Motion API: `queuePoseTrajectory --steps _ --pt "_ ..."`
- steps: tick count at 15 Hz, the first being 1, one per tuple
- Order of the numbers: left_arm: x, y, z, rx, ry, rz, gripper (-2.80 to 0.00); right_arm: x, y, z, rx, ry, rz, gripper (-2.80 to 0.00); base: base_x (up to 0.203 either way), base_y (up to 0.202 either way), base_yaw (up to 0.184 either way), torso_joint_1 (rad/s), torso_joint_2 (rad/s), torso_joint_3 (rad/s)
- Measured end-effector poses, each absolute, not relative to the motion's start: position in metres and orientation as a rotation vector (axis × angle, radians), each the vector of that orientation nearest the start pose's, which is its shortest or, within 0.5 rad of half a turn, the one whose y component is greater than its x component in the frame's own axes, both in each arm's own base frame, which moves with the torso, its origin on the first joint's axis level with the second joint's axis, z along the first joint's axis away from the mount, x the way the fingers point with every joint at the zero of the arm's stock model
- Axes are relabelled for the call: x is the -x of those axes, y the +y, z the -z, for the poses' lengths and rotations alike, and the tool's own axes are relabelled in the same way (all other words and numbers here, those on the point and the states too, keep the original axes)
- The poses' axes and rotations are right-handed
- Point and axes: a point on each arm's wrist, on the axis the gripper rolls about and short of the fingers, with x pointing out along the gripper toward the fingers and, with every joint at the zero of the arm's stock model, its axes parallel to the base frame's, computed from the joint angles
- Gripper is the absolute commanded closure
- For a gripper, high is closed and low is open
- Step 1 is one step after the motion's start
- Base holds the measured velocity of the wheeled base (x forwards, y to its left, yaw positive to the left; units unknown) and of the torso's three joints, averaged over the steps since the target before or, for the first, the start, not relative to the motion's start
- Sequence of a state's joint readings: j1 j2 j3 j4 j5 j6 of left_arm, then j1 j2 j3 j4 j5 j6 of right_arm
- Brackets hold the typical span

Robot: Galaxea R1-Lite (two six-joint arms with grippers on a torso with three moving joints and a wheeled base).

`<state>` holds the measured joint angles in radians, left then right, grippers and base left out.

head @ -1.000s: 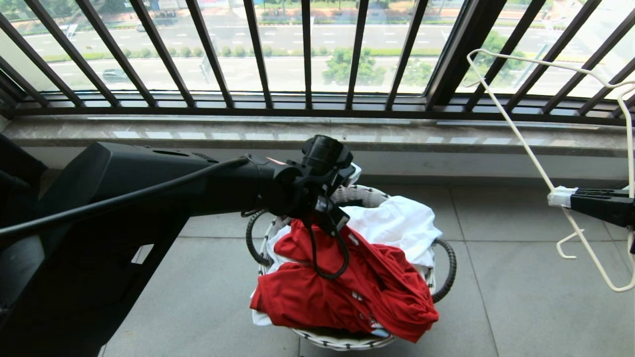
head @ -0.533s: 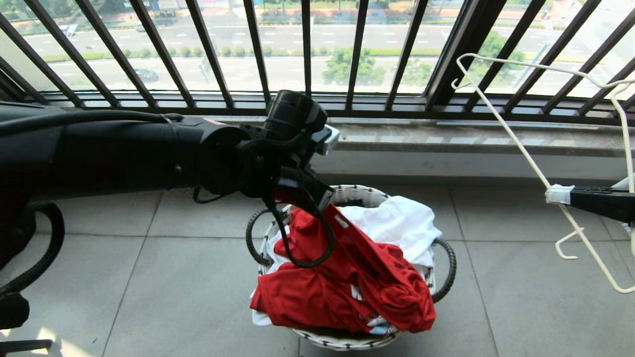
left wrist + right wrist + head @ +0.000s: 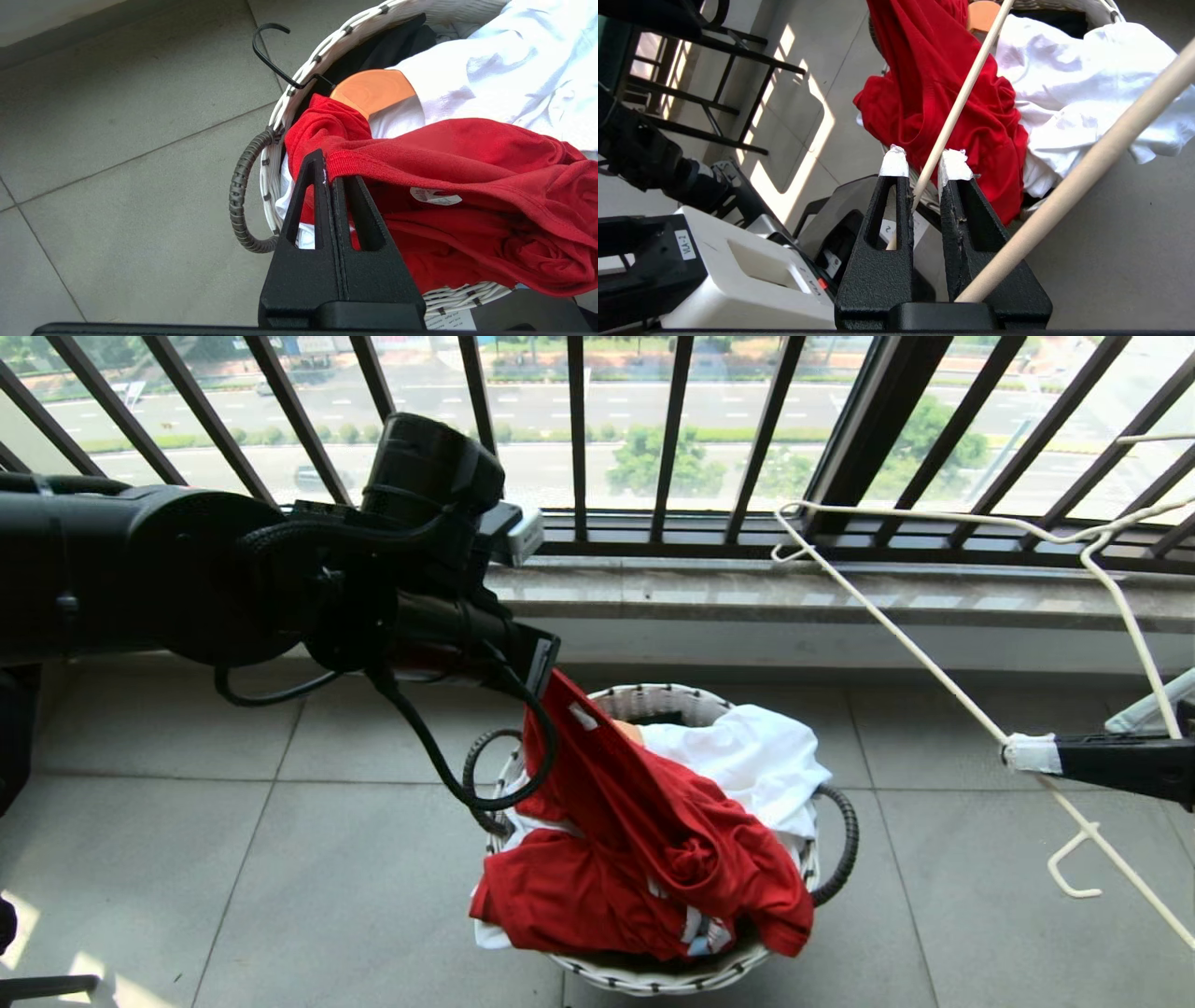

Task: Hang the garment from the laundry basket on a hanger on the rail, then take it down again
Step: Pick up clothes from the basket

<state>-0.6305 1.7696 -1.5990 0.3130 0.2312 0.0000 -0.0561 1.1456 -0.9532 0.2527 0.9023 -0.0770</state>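
Red garment (image 3: 653, 821) is pinched at its collar by the left gripper (image 3: 541, 663); lift it clear of the laundry basket (image 3: 653, 980) while the right gripper (image 3: 1022, 753) clamps the hanger (image 3: 896, 625).

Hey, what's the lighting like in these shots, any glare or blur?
Head view: bright daylight through the window bars, street beyond pale. Left wrist view: soft even light, red T-shirt sharp. Right wrist view: sun patches on the floor, near hanger rod blurred.
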Motion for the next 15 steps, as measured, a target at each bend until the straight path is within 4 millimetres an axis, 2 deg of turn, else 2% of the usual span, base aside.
queuePoseTrajectory --steps 4,10,15 --pt "-0.274 -0.181 -0.293 -0.176 0.445 0.360 0.00 -0.133 0.022 -0.277 -0.135 0.412 -0.934 0.00 0.000 0.000 0.000 0.000 0.00 0.000" --pt "-0.287 -0.173 -0.309 -0.150 0.390 0.322 0.00 -0.112 0.036 -0.273 -0.099 0.405 -1.064 0.00 0.000 0.000 0.000 0.000 0.00 0.000" --pt "-0.286 -0.172 -0.330 -0.140 0.322 0.328 0.00 -0.096 0.043 -0.253 0.015 0.380 -1.172 0.00 0.000 0.000 0.000 0.000 0.00 0.000"
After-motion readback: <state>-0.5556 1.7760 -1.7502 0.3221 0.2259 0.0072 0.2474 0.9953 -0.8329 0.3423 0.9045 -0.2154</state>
